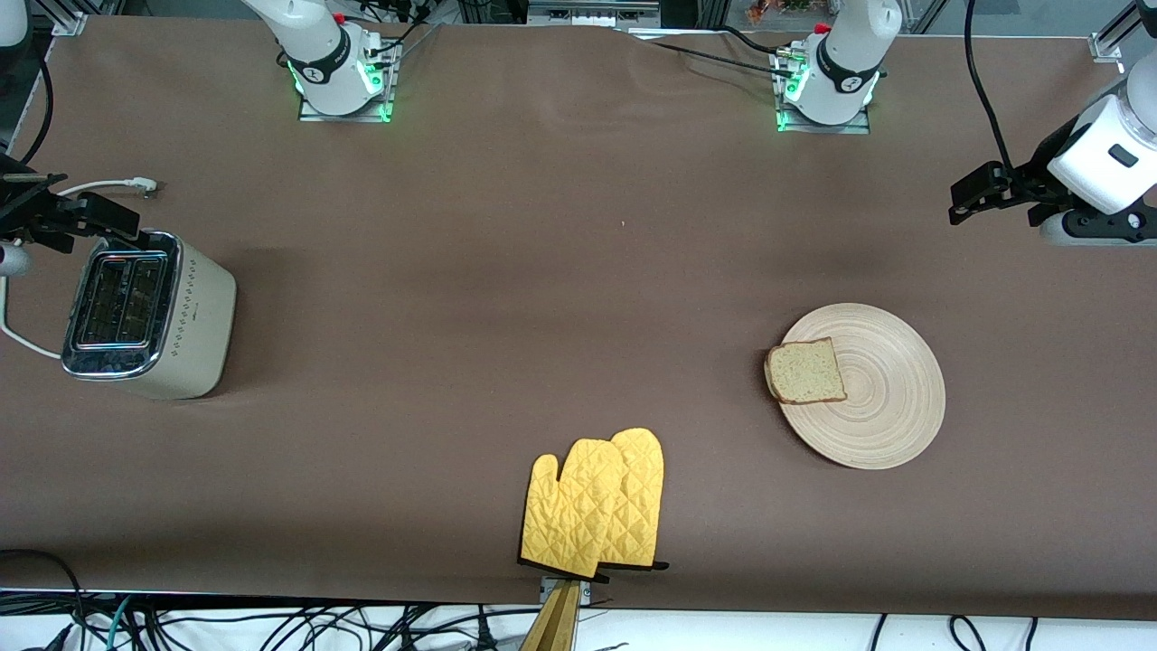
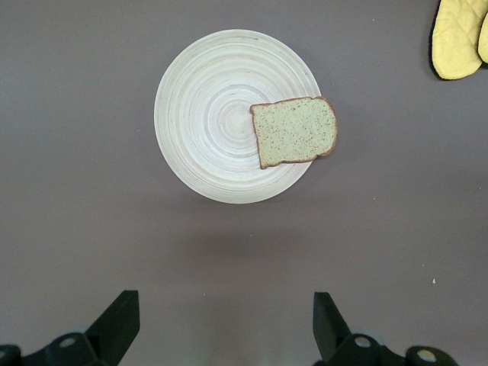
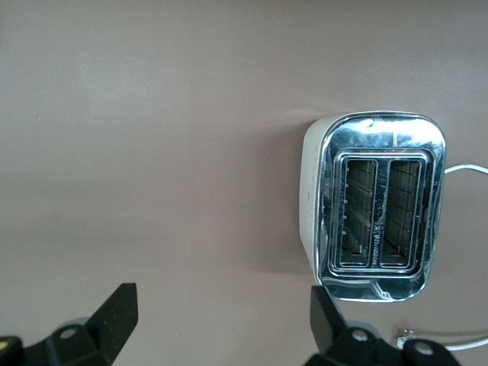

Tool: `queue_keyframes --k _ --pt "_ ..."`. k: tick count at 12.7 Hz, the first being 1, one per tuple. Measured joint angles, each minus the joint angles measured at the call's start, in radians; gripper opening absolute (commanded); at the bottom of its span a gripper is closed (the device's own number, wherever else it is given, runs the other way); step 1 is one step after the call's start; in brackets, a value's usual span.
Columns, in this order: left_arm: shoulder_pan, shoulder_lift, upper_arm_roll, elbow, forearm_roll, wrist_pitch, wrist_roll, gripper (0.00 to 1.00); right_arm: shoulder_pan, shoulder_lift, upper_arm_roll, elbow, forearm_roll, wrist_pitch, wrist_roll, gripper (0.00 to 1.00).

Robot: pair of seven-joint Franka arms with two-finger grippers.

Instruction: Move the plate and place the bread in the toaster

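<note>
Mitts [image 1: 597,506], two yellow quilted ones, are lying overlapped at the table edge nearest the front camera, between the toaster's end and the plate's, well apart from both. One plate [image 1: 881,407] is resting toward the left arm's end, with one bread slice [image 1: 804,371] overhanging its rim. One toaster [image 1: 145,312] is standing toward the right arm's end, its two slots bare and its cord [image 1: 108,186] partly cut off. Left gripper [image 2: 225,324] is being held spread above the table near the plate; right gripper [image 3: 221,324] is being held spread beside the toaster.
</note>
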Motion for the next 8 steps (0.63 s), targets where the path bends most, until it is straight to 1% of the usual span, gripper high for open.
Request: queue_keyframes --k 8 --pt "-0.001 0.000 -0.004 0.001 0.000 0.000 -0.016 1.00 0.000 0.000 0.000 0.000 0.000 0.000 0.000 1.00"
